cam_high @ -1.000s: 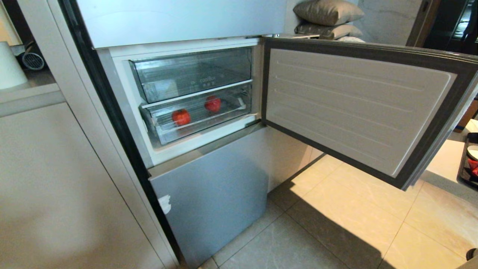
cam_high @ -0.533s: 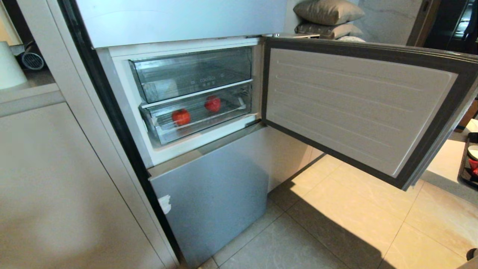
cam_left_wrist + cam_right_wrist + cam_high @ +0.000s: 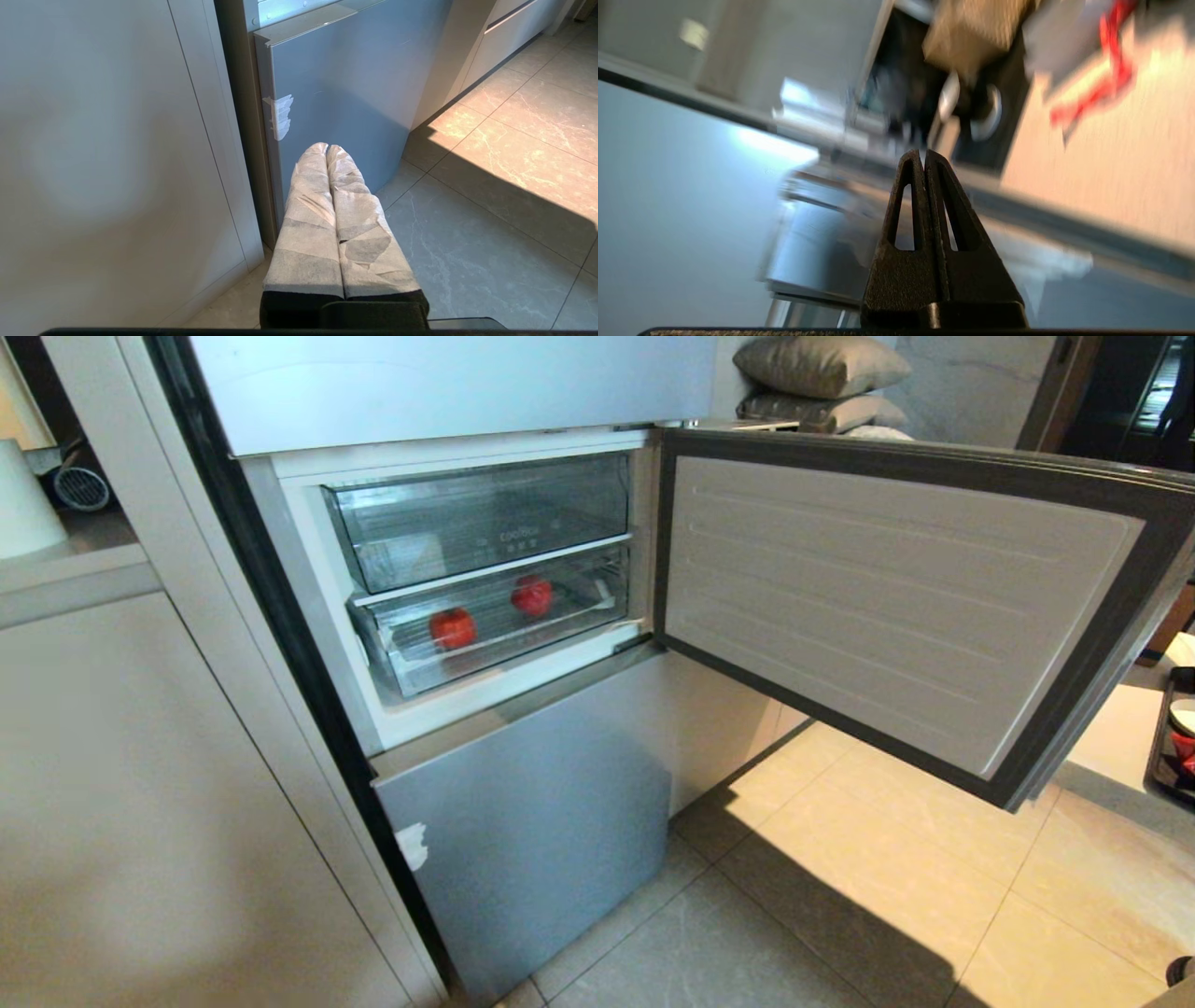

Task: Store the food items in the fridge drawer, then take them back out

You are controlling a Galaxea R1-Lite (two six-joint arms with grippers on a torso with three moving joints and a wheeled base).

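Head view shows the fridge door [image 3: 896, 607] swung wide open, and no arm is in sight. The fridge drawer [image 3: 495, 625] sits pushed in under the taller clear drawer [image 3: 476, 518]. Inside it lie two food items, the orange-red one [image 3: 453, 628] on the left and the red one [image 3: 531, 595] further right. The left gripper [image 3: 326, 148] has its wrapped fingers pressed together, holding nothing, near the grey bottom panel [image 3: 345, 88]. The right gripper [image 3: 922, 153] is pressed together too, and it is empty.
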